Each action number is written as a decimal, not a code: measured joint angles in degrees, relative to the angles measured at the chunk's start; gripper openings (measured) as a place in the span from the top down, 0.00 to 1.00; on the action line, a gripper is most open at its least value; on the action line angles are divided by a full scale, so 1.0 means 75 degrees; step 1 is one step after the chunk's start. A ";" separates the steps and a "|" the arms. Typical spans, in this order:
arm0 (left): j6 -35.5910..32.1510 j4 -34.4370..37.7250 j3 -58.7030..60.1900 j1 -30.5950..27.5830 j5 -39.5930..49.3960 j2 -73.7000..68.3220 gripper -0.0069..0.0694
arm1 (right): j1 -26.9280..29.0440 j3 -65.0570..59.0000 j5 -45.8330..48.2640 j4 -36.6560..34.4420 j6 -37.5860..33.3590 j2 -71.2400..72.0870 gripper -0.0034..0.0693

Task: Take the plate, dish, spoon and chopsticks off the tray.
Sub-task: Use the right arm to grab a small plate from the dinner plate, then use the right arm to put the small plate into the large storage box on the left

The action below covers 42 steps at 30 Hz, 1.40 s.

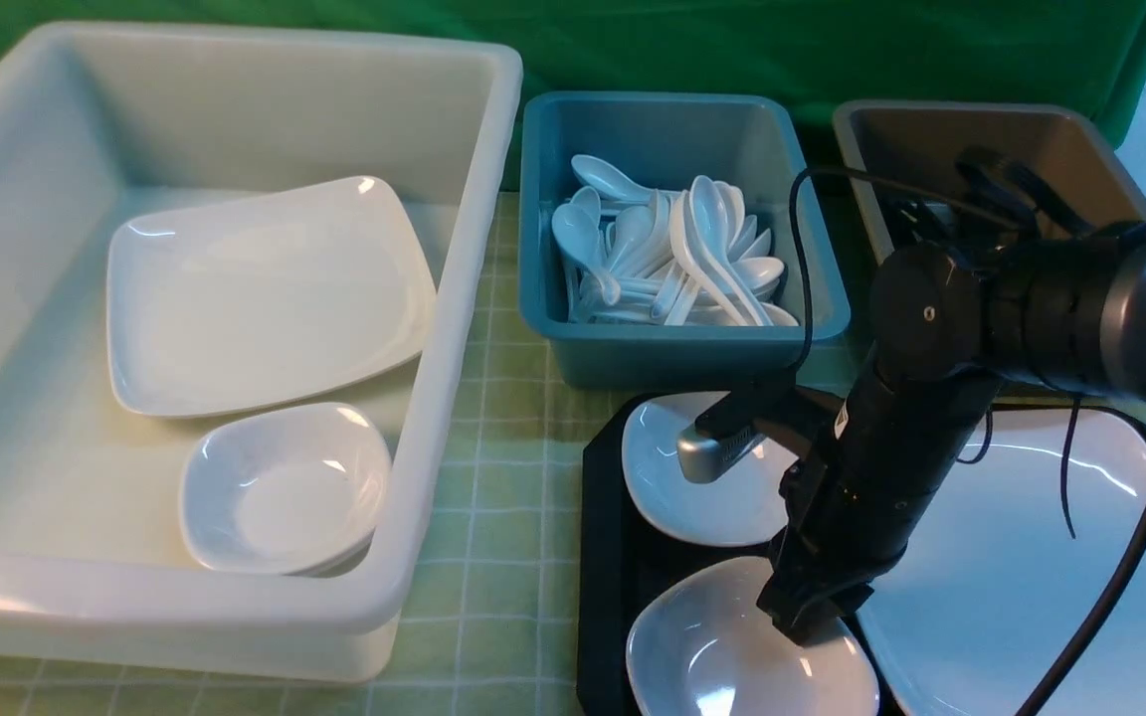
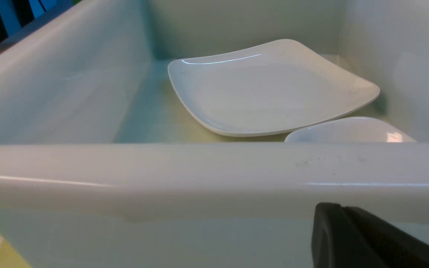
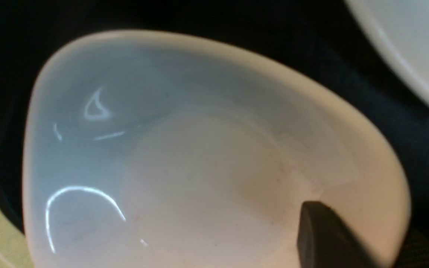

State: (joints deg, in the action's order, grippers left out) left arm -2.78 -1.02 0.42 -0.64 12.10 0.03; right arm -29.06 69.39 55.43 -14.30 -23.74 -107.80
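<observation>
The dish step looks to be in hand. The right gripper (image 1: 810, 619) is down on the nearer small dish (image 1: 712, 651), at the near left corner of the tray (image 1: 601, 597). One fingertip (image 3: 326, 238) sits inside the rim. Its partner is hidden, so I cannot tell whether the rim is pinched. A second dish (image 1: 697, 497) lies behind and the big plate (image 1: 1021, 577) fills the tray's right side. No spoon or chopsticks show on the tray. The left gripper (image 2: 343, 234), pressed together, sits by the white tub (image 1: 454, 298). Next, I'd say, comes a firm pinch on that slick rim, then a level lift towards the tub.
</observation>
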 joint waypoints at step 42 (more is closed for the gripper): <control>0.0000 -0.0015 0.0000 0.0000 0.0000 0.0000 0.91 | -0.1859 0.8618 -0.0001 -0.1331 0.2264 -0.3330 0.92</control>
State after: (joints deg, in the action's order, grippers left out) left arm -2.78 -1.13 0.42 -0.64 12.10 0.03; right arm -43.00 134.02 55.42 -24.28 -6.76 -132.77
